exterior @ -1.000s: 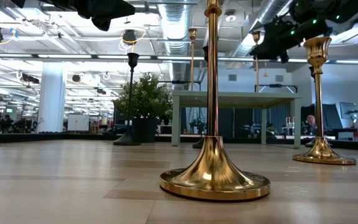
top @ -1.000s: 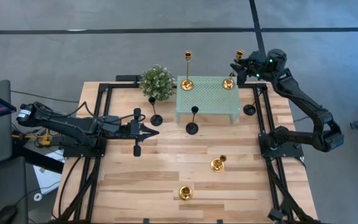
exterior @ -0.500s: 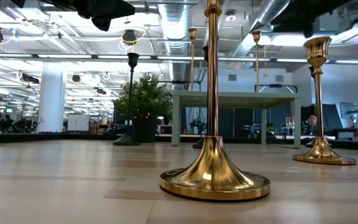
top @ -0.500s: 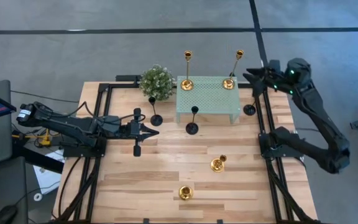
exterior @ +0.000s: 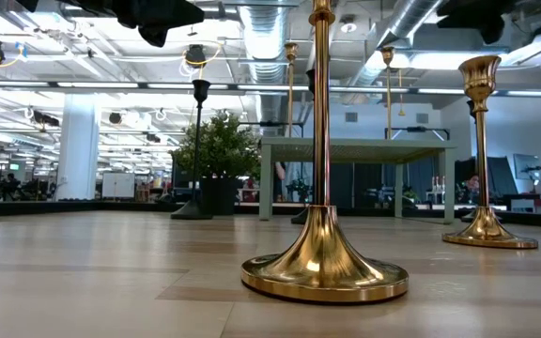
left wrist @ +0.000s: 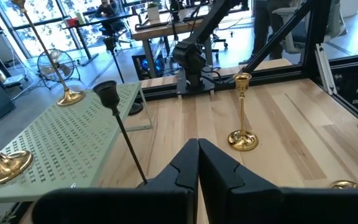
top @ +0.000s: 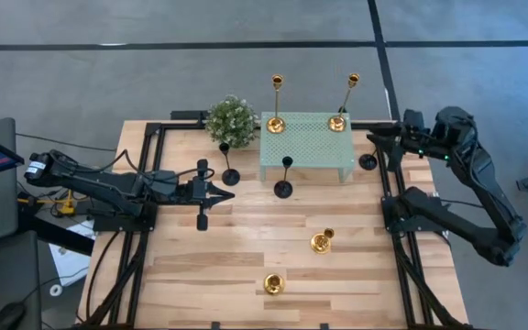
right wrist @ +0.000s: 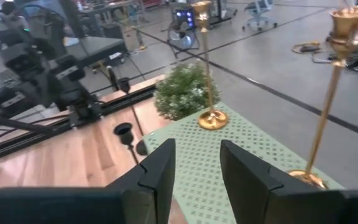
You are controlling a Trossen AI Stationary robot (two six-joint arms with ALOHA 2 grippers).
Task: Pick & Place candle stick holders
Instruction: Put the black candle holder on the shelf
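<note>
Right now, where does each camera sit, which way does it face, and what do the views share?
High: overhead, straight down; both arms.
Low: table-top height, level across; short gold holder close.
Left wrist: past the shut left gripper, toward the right arm's base.
Right wrist: past the open right gripper, toward the plant.
Shared: both wrist views show the mint stand, as does the high view.

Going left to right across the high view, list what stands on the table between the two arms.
Left gripper → plant → green stand → black holder → right gripper.
</note>
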